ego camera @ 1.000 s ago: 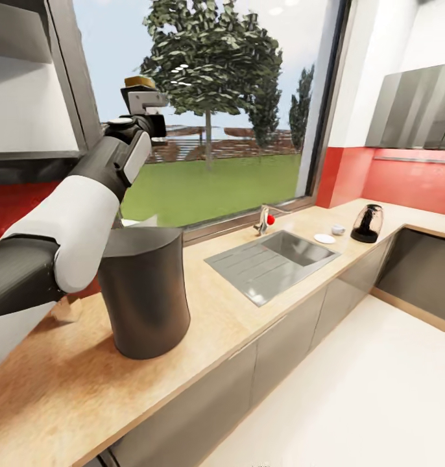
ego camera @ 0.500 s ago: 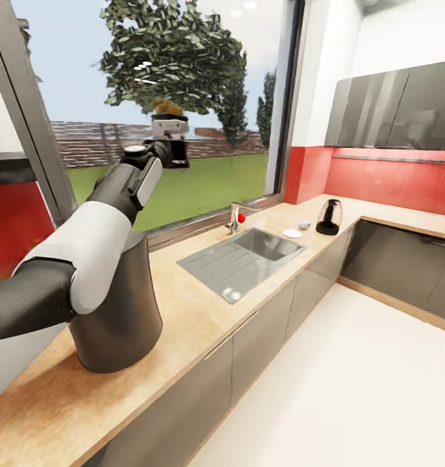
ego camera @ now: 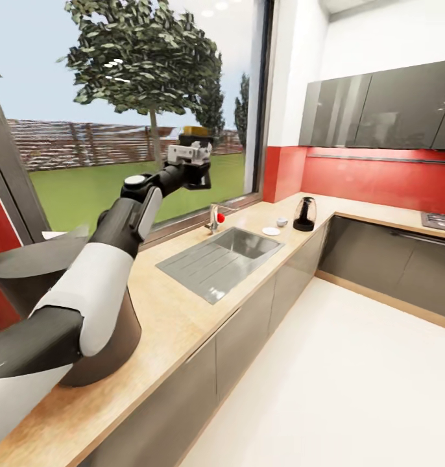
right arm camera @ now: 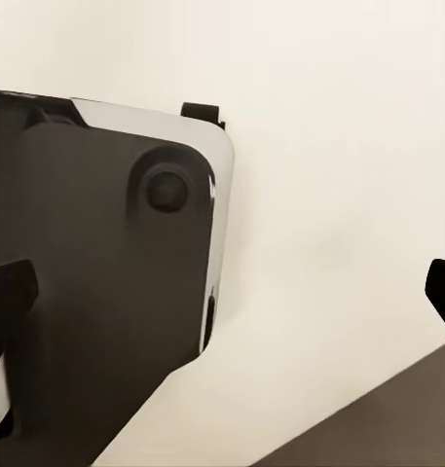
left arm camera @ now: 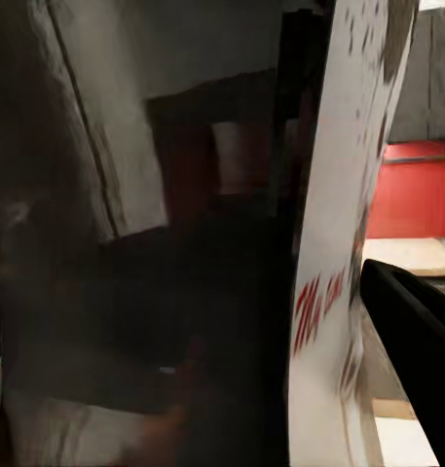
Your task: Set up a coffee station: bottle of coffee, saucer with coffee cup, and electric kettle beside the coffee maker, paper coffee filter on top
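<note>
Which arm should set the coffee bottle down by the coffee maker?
Left, likely: the left gripper already holds the bottle raised above the counter, with the coffee maker below that arm.

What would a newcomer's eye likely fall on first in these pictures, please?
Probably the raised left arm in front of the window, its left gripper holding the bottle of coffee high above the wooden countertop. Next, the steel sink set in that counter, and the electric kettle standing far along it near the corner.
</note>
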### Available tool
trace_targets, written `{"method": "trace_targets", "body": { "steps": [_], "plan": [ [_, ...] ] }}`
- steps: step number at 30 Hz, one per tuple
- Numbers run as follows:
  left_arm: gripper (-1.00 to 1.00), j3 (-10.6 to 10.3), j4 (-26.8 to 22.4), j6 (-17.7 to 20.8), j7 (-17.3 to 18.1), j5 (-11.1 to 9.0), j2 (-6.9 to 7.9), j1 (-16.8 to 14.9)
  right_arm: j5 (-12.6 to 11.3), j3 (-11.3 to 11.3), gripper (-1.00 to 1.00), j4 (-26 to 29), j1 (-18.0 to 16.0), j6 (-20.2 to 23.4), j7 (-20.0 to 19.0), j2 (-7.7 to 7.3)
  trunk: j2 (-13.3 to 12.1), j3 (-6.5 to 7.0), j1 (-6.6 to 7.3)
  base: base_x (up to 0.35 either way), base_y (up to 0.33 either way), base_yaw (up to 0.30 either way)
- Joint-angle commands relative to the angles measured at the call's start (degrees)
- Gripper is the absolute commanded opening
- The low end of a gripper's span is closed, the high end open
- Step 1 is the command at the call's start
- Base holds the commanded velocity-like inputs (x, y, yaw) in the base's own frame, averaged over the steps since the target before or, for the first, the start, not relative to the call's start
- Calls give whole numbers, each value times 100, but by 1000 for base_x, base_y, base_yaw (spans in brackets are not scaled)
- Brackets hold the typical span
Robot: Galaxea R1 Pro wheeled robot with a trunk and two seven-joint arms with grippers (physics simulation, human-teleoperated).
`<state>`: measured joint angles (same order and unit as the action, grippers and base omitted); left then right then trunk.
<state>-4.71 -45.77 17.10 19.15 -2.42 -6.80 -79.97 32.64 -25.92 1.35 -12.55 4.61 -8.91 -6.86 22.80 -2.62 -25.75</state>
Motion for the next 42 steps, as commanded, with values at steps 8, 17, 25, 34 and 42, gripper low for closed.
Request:
{"method": "trace_targets", "body": {
  "steps": [8, 17, 25, 34, 42],
  "plan": [
    [-100, -10, -991, 89, 494, -11, -16, 798, 50, -45, 100, 14, -2, 31, -32, 43, 13, -13, -4, 0, 0, -5],
    [-100, -194, -1972, 92, 477, 13, 1, 1886, 50, -57, 100, 69, -2, 31, -32, 52, 13, -13, -4, -215, 0, 0],
    [-100, -213, -2123, 84, 484, 20, 3, 2228, 47, -62, 100, 101, -3, 31, -23, 55, 13, -13, -4, -334, 0, 0],
    [-100, -217, -2155, 83, 485, 24, 3, 2398, 42, -63, 100, 153, -5, 31, -29, 87, 13, -13, -4, -337, 64, 0],
    [-100, -526, -2158, 75, 463, 86, 3, 2713, 41, -63, 100, 197, -5, 31, -30, 96, 13, -13, -4, -328, 0, 116]
  ]
}}
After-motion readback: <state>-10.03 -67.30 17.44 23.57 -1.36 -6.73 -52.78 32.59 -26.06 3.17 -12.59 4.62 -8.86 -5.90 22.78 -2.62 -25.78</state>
